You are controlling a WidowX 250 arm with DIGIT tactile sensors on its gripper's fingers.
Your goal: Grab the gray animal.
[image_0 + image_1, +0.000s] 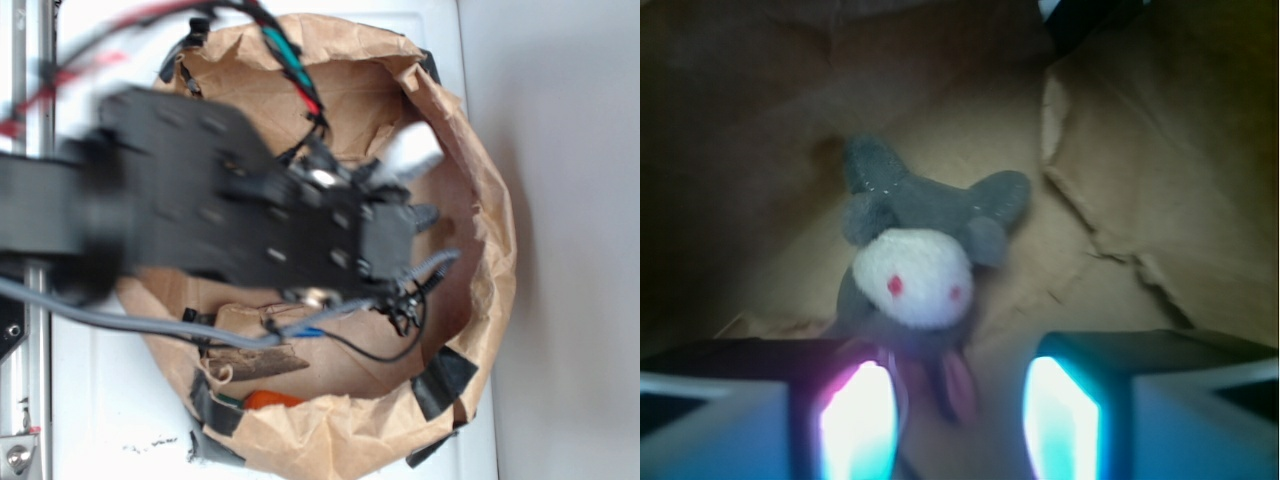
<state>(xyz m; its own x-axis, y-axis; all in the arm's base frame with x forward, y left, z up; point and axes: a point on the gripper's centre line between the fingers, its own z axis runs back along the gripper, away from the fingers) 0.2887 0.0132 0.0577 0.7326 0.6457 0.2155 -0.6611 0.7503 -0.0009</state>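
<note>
The claw (958, 415) was open, its two fingers (855, 420) standing apart with nothing between the tips yet. It hung just over the donkey (925, 265), which lay on the brown paper floor of the bag (1140, 180). The toy's cream face with red eyes looked up, its pink-lined ears pointed toward the gap between the fingers, and its gray limbs spread away from the claw. I think the claw was lined up this way so that the fingers could close on the head end.

From above, the arm (250, 215) covered the middle of the bag, so the donkey was hidden there. A bark-like piece (250, 362) and an orange toy (272, 400) lay near the bag's lower wall, well apart from the claw.
</note>
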